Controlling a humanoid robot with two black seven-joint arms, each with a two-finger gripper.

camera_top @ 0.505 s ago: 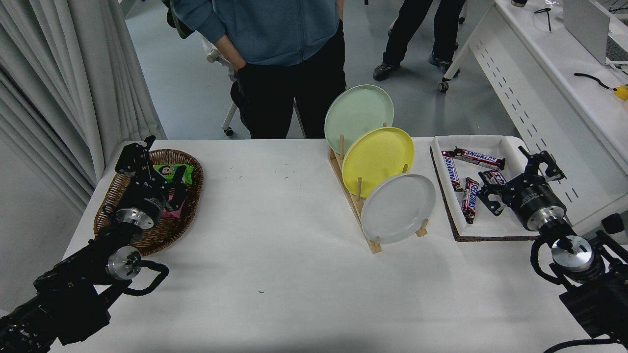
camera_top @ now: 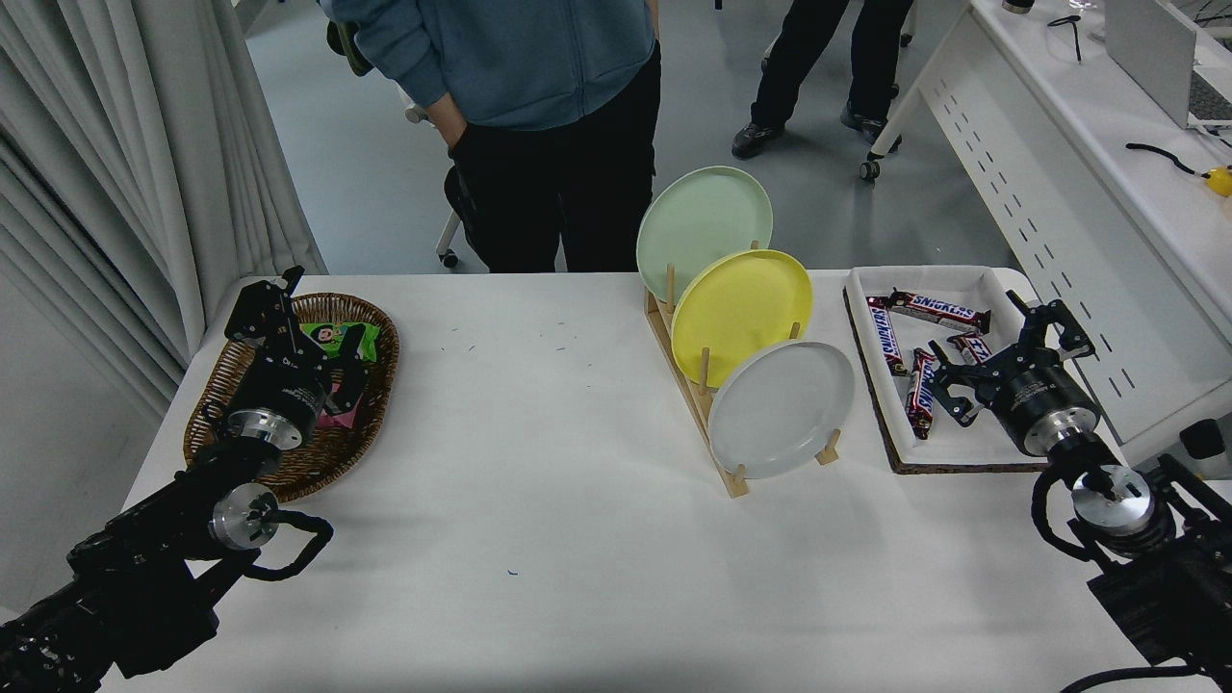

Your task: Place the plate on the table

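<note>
Plate (camera_top: 782, 409): one grey; three racked

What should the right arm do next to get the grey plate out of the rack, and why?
Probably swing the right gripper left toward the grey plate: it hovers open over the candy tray, while the plate stands untouched in the wooden rack.

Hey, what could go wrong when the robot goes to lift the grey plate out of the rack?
1. The grey plate stands on edge in the rack, close in front of the yellow plate; a careless pull may knock that one.
2. The right gripper, open above the tray, could catch the tray's rim as it crosses.
3. The plate's smooth rim may slip.
</note>
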